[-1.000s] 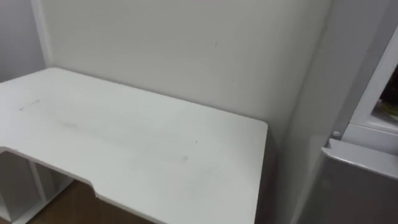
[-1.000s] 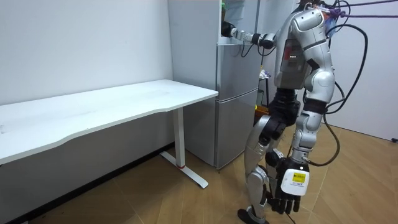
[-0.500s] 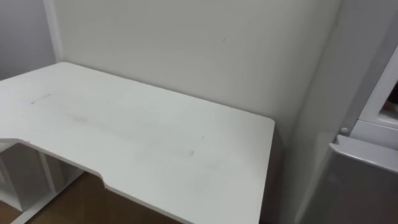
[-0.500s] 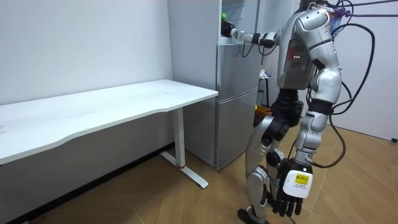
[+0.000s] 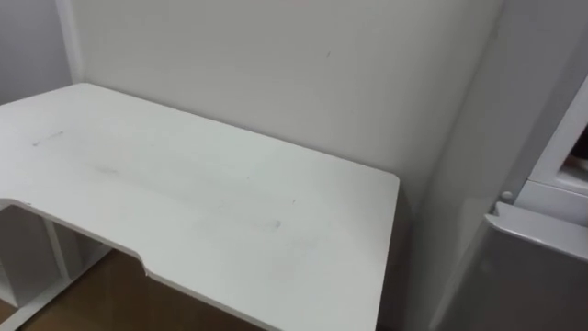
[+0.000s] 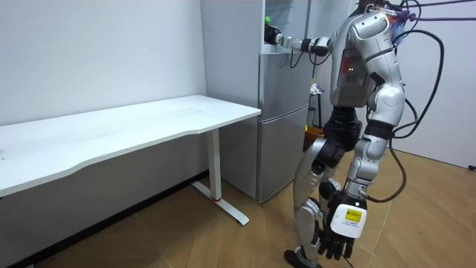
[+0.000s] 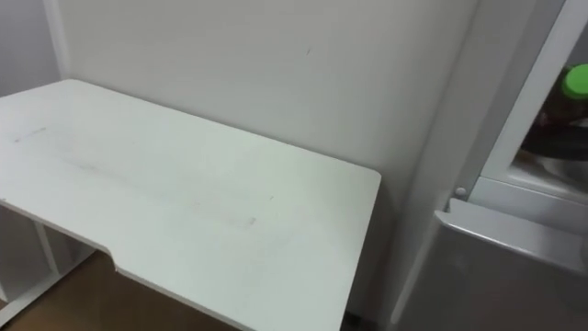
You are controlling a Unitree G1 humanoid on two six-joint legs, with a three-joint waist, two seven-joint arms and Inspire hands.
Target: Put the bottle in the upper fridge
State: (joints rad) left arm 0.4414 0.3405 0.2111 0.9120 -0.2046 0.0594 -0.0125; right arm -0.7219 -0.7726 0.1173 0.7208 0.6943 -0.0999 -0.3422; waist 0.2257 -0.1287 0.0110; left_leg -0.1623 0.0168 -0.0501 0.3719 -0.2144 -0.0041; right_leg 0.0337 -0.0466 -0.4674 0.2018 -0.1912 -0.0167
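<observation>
right hand [image 6: 274,36]: in the room view, reaching into the upper compartment of the fridge [image 6: 282,112], just under the green cap of the bottle [image 6: 267,20]; its grip is too small to tell. left hand [image 6: 338,237] hanging low, fingers relaxed. right eye view: the cap is showing inside the fridge, with the table [image 7: 184,202] lying beside it. the step is calling for the bottle standing upright and well inside before letting go.

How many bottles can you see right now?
1: a green-capped bottle at the upper fridge opening, right of the table. More could be hidden deeper inside.

Soft, even light lies bright on the white table [image 6: 149,123]. Away from the hanging left hand [image 6: 341,232], shade darkens the wall [image 6: 111,201] under that table.
</observation>
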